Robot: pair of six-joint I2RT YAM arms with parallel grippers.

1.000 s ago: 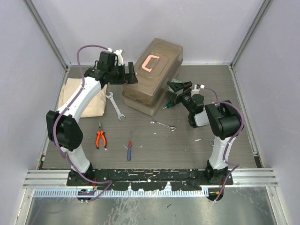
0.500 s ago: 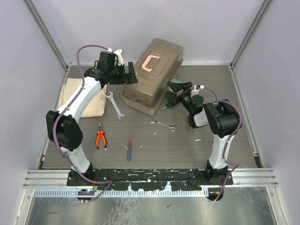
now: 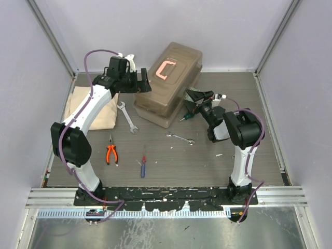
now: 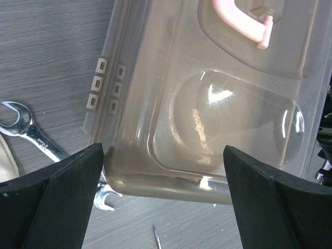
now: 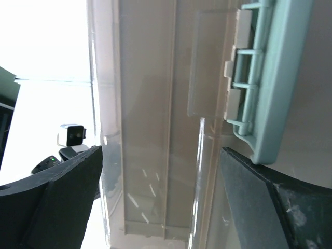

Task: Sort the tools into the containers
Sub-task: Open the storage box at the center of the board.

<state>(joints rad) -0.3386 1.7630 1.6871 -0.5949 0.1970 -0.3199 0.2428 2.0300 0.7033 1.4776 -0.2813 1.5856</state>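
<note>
Currently the left gripper (image 3: 143,82) and right gripper (image 3: 193,96) stand wide beside the closed toolbox (image 3: 158,102), which may slide if pushed unevenly.

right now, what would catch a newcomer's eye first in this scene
The brown translucent toolbox with its salmon-pink handle sits shut at the back centre of the table, with the left gripper open at its left end and the right gripper open at its right side. Loose in front lie orange-handled pliers, a blue-red screwdriver, a silver wrench and a second wrench.
</note>
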